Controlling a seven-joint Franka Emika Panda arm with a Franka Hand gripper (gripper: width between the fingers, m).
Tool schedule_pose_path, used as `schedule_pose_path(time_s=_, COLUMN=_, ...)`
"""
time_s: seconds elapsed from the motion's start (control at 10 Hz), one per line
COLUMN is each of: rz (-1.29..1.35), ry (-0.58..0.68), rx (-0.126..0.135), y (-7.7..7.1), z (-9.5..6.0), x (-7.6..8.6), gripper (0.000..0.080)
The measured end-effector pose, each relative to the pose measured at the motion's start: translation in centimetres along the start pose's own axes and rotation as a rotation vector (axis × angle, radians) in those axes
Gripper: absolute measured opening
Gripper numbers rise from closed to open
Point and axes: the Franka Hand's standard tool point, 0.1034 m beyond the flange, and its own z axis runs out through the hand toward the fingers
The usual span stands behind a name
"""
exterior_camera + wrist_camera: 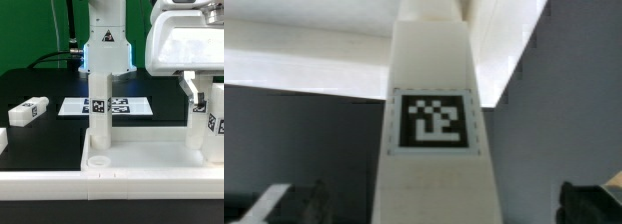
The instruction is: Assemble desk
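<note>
White slab [150,170] bears three upright legs [100,108], fourth leg [28,111] lies loose; hand [438,203] open, straddling one.

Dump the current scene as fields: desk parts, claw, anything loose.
slab: flat in the foreground, rim up
leg 1: upright on the slab's far side, tag facing the exterior camera
leg 2: upright at the exterior view's right, under the claw
leg 3: upright beside leg 2
leg 4: lying loose on the table, exterior view's left
socket: in front of leg 1, empty
claw: open, straddling leg 2; wrist view shows a gap on both sides
marker board: flat behind leg 1
</note>
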Motion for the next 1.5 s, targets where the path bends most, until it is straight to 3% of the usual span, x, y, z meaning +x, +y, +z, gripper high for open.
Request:
schedule_pose_path(time_s=0.4, rz=-0.007, ry=-0.01, rx=-0.002, y=0.1, z=0.0, x=0.0, gripper=0.0649)
schedule_pose_path(time_s=0.6, rz=-0.009, ry=-0.102, rx=-0.002, y=0.7, z=-1.8, x=1.3, gripper=0.0649)
schedule_pose_path(time_s=0.7, rz=-0.01, ry=-0.101, rx=-0.001, y=0.6, z=-1.8, x=1.5, gripper=0.0649)
schedule_pose_path(time_s=1.1, rz=0.005, ry=-0.388, rx=-0.027, y=1.6, z=-1.7, x=1.5, gripper=0.0649)
schedule_pose_path(time_s=1.2, rz=0.009, ry=-0.506, rx=-0.041, y=2.0, z=-1.7, x=0.9, gripper=0.0649)
schedule_pose_path(time_s=1.3, rz=0.015, ry=-0.592, rx=-0.054, y=2.5, z=-1.7, x=1.5, gripper=0.0649)
schedule_pose_path(time_s=1.4, rz=0.02, ry=-0.57, rx=-0.057, y=2.4, z=-1.1, x=2.4, gripper=0.0649)
schedule_pose_path(time_s=1.5, rz=0.037, ry=-0.567, rx=-0.059, y=1.8, z=-0.9, x=2.1, gripper=0.0649)
